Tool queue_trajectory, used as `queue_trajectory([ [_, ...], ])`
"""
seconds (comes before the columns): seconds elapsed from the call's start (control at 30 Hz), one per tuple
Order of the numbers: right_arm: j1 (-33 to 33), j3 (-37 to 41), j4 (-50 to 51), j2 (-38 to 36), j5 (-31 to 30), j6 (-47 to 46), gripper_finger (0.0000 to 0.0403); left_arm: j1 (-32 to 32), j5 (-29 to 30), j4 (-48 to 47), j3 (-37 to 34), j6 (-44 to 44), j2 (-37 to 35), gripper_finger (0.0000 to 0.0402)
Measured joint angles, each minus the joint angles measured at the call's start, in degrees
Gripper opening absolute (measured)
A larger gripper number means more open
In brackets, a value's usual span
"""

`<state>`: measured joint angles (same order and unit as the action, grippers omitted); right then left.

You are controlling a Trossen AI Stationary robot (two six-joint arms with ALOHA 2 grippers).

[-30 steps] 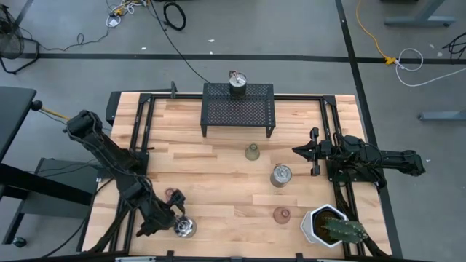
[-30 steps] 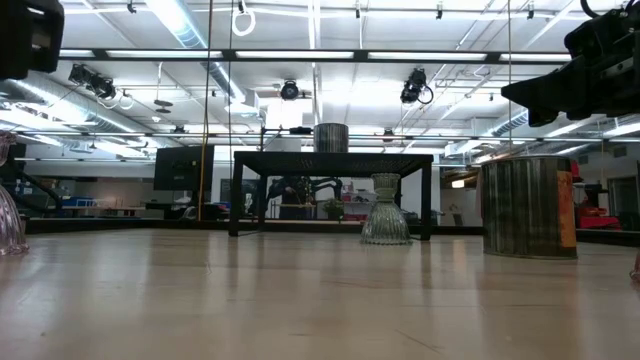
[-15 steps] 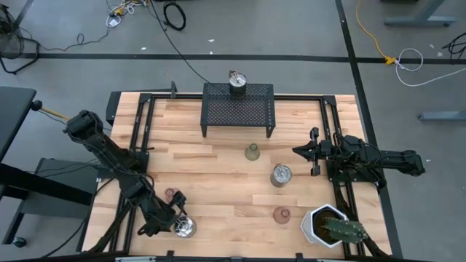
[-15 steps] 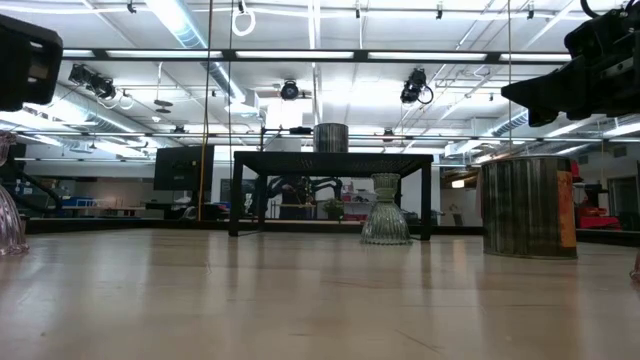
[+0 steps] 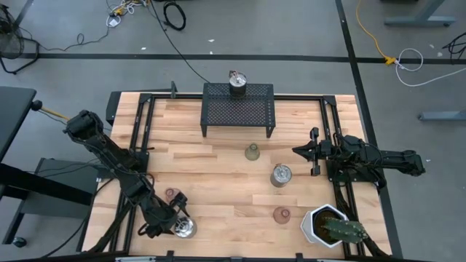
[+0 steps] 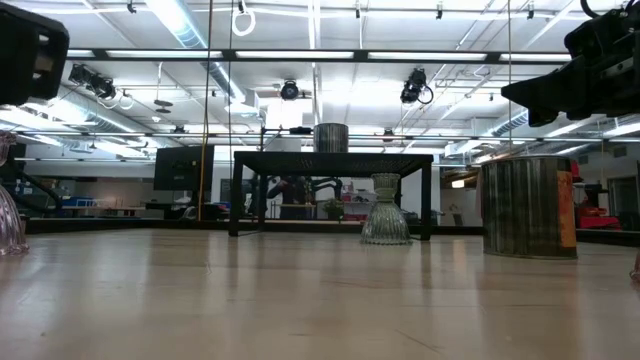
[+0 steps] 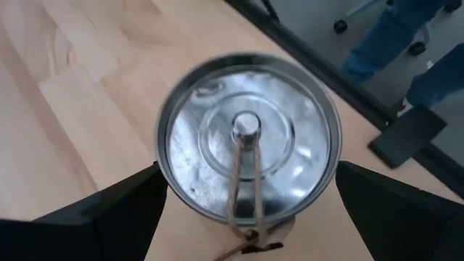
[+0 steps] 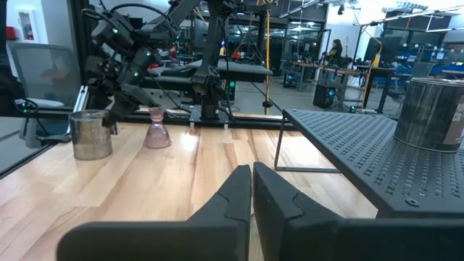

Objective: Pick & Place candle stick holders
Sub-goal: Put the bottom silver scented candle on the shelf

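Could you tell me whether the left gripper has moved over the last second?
Yes, slightly: the left gripper has crept toward the table's near edge, away from the pink cup.

Three metal holders (image 5: 184, 228), three glass cups (image 5: 252, 152), one rack (image 5: 238, 106), one cactus pot (image 5: 325, 225).

pink cup (image 6: 8, 215) half out of frame

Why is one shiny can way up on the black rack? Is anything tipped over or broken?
Nothing looks tipped or broken. One silvery holder stands upright on the black mesh rack; the other holders stand upright on the table. The left gripper has its jaws open around a silvery holder.
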<state>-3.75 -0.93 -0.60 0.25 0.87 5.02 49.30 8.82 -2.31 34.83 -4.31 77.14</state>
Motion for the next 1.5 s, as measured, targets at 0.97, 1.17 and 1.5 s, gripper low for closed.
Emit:
queue_trajectory([
  [0.97, 0.0, 0.0, 0.0, -0.01, 0.02, 0.01, 0.002, 0.0, 0.17, 7.27, 0.02, 0.56, 2.27, 0.0399],
  [1.17, 0.0, 0.0, 0.0, -0.02, -0.01, 0.02, 0.002, -0.25, 0.15, 9.6, 0.02, 0.56, 2.75, 0.0399],
  [1.5, -0.01, 0.01, -0.01, -0.01, 0.01, 0.0, 0.002, -1.69, 0.08, 9.53, 0.02, 1.13, 2.75, 0.0399],
])
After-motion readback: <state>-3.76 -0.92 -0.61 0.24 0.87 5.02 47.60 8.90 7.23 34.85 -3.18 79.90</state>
